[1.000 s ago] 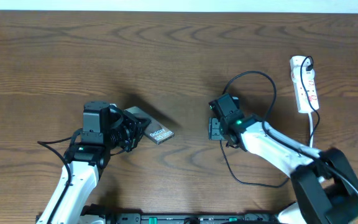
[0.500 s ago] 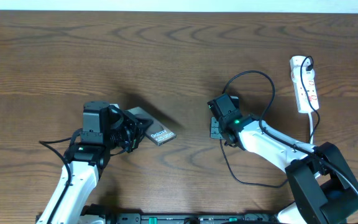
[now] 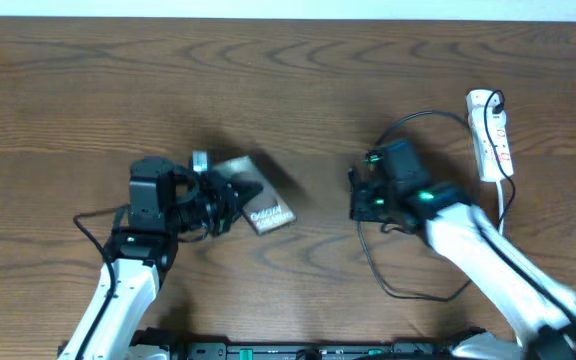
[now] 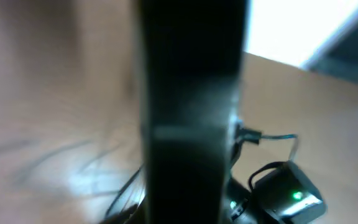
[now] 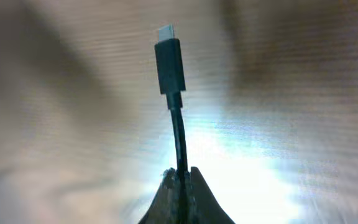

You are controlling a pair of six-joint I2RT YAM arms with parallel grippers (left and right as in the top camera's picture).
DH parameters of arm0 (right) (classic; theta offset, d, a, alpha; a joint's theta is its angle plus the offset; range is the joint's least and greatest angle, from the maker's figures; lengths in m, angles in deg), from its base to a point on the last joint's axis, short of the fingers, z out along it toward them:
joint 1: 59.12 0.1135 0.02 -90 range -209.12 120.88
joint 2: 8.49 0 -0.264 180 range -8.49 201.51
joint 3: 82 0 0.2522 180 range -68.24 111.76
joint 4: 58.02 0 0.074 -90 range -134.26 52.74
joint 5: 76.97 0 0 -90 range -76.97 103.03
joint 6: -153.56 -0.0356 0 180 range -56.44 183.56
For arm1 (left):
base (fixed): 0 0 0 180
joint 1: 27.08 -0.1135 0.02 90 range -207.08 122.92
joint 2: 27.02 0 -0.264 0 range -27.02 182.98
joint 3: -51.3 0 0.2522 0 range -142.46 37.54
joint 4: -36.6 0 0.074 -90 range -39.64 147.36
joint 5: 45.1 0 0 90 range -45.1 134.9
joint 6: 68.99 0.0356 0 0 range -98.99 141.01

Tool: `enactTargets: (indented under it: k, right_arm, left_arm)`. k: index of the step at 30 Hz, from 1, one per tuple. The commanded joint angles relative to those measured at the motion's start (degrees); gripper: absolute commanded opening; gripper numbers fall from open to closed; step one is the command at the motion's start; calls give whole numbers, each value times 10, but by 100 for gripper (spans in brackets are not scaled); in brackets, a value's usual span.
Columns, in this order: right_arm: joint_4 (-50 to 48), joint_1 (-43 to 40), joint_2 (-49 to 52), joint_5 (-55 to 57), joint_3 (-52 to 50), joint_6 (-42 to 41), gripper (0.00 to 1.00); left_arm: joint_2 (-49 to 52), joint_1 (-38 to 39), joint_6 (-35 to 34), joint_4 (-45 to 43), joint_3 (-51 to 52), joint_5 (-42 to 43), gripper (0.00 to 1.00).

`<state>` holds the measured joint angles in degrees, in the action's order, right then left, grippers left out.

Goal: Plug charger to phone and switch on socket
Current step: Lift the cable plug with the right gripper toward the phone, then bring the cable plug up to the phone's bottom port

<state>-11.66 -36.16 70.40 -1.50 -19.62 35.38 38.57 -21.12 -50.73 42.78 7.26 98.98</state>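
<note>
Gripping phone and charger, plug not yet inserted

The left gripper (image 3: 230, 193) was clamped on the left end of the phone (image 3: 273, 212), whose lettered end pointed toward the right gripper (image 3: 360, 198). That gripper's fingers were pressed together on the charger (image 5: 169, 59) cable behind the plug tip, which stood clear beyond the fingertips. Plug tip and phone were near each other but apart. The socket (image 3: 490, 135) lay well to the right on the table (image 3: 268, 80). The left wrist view was too blurred to assess.
</note>
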Motion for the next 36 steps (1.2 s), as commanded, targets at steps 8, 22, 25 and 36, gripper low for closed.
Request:
enactTargets:
  k: [8,22,25,36]
  right_arm:
    - [77,-17,-141,-367,10,184,1]
    - [63,41,-141,-343,10,186,1]
    - [60,46,-141,-320,10,175,1]
    - [-7,45,-141,-319,10,149,1]
  left_arm:
    - [171,0,-146,-473,-31,137,8]
    - [190,0,-138,-502,-31,84,8]
    - [190,0,-112,-502,-31,73,8]
    - [190,0,-105,-550,-31,55,8]
